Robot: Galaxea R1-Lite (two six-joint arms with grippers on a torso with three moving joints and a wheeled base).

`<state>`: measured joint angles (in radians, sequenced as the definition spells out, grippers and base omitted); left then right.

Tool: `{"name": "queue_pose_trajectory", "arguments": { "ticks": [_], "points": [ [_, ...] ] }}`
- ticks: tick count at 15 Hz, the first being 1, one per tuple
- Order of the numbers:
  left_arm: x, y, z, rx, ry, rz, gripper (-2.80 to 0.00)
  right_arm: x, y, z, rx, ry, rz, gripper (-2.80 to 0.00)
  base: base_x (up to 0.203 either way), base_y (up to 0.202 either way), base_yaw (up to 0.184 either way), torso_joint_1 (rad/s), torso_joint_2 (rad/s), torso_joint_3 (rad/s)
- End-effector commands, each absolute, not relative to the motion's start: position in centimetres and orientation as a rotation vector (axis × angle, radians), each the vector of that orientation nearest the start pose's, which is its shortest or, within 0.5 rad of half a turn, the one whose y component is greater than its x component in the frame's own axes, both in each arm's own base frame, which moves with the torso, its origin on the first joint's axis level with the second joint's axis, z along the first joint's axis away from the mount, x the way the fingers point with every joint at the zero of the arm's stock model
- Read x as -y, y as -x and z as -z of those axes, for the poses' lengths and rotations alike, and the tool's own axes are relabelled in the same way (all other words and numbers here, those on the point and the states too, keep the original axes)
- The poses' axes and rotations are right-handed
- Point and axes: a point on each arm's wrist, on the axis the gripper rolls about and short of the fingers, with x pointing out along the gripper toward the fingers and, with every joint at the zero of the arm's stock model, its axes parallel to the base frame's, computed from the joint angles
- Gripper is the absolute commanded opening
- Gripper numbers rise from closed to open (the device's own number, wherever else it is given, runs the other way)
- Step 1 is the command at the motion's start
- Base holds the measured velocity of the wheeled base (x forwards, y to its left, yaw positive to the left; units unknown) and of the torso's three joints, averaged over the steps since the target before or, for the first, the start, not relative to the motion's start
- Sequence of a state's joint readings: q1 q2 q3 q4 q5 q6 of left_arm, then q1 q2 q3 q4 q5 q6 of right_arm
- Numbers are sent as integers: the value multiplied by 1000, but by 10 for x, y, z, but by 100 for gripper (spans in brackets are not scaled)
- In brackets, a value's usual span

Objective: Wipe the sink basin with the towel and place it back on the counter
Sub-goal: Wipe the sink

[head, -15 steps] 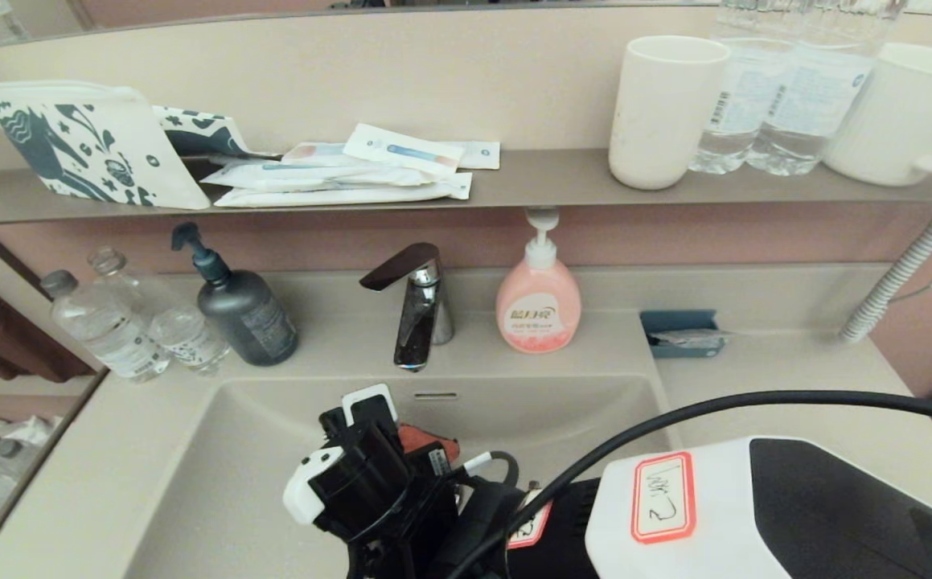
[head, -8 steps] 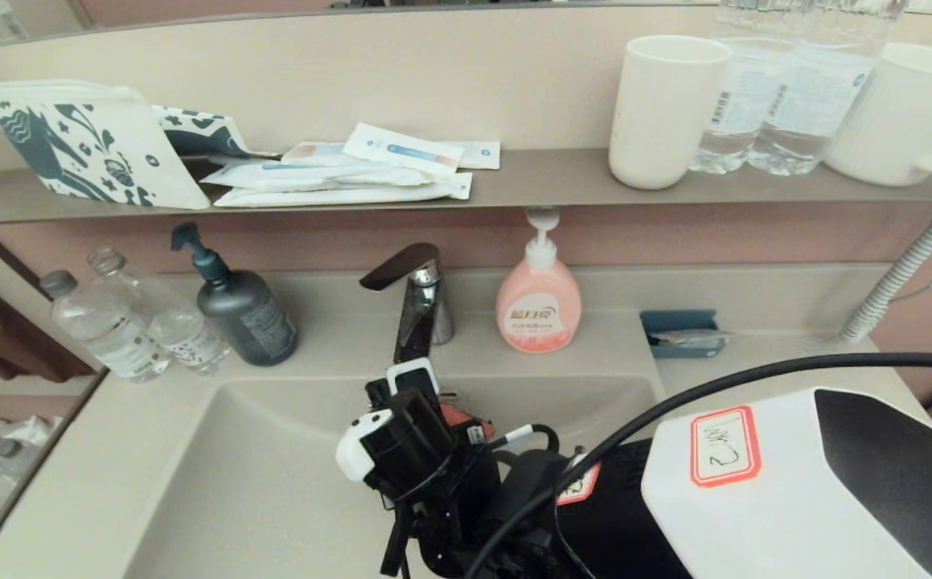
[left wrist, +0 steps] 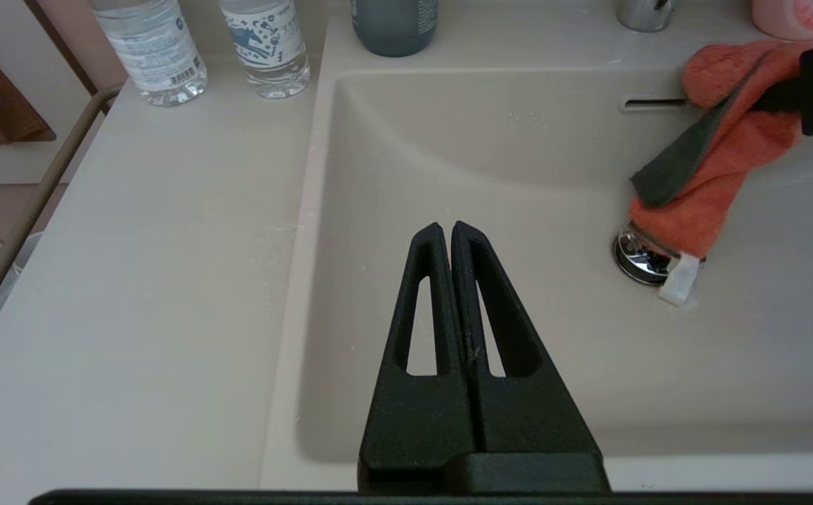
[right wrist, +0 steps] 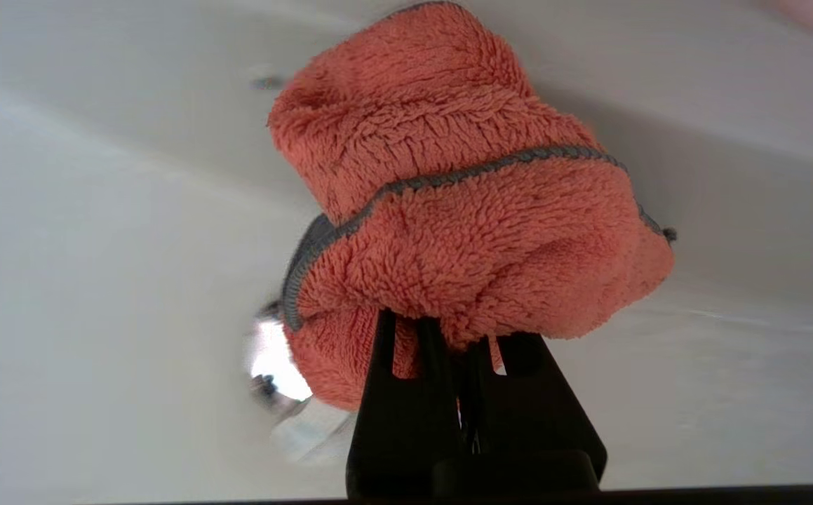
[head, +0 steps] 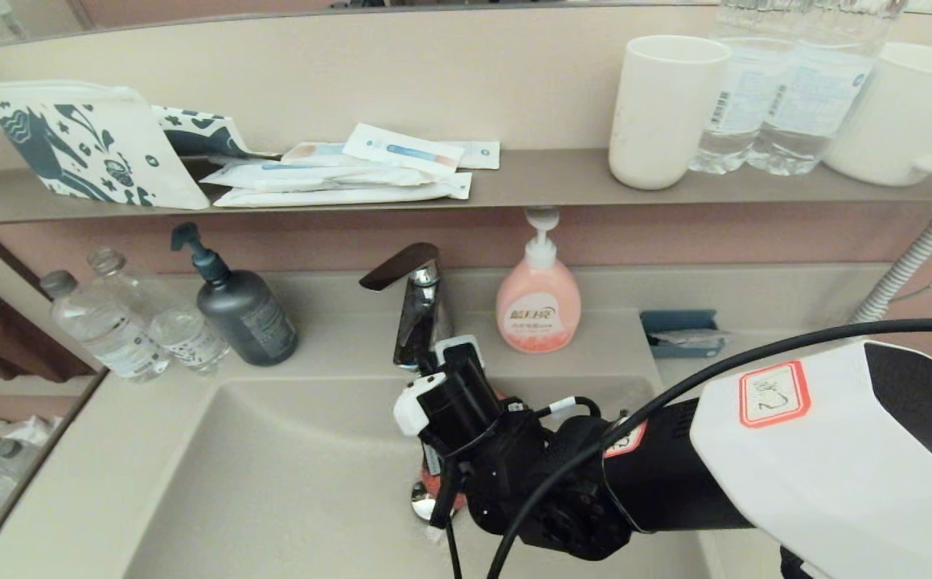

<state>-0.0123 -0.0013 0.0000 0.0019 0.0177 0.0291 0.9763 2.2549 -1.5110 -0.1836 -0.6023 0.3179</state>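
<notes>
We've got the towel [right wrist: 462,210] pinched in our right end effector [right wrist: 473,330], hanging over the drain [left wrist: 641,256] inside the basin [head: 273,482], so we're mid-wipe with the counter [head: 795,378] return to come, left end effector [left wrist: 448,235] pressed together, idle.

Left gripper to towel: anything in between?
No. In the left wrist view only bare sink basin floor separates the shut left gripper from the towel hanging over the drain plug.

bottles [head: 124,322] on beige counter [head: 96,474]
</notes>
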Motion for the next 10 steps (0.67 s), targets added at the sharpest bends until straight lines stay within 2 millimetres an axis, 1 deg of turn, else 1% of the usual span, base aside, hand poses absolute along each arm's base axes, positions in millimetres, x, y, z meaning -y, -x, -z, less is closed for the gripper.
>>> {"name": "queue_pose_trajectory", "arguments": {
  "ticks": [1,3,4,10],
  "points": [
    [-1,23,-75,-2,-29,-6,-280,-353,-278,-122,-440,73,-250,-280,0,0,0,0,0,0],
    [-1,23,-75,-2,-29,-6,-280,-343,-282,-127,-437,64,-230,-280,0,0,0,0,0,0],
    [-1,23,-75,-2,-29,-6,-280,-340,-282,-126,-444,70,-224,-280,0,0,0,0,0,0],
    [-1,23,-75,-2,-29,-6,-280,-314,-269,-133,-447,75,-199,-280,0,0,0,0,0,0]
  ]
}}
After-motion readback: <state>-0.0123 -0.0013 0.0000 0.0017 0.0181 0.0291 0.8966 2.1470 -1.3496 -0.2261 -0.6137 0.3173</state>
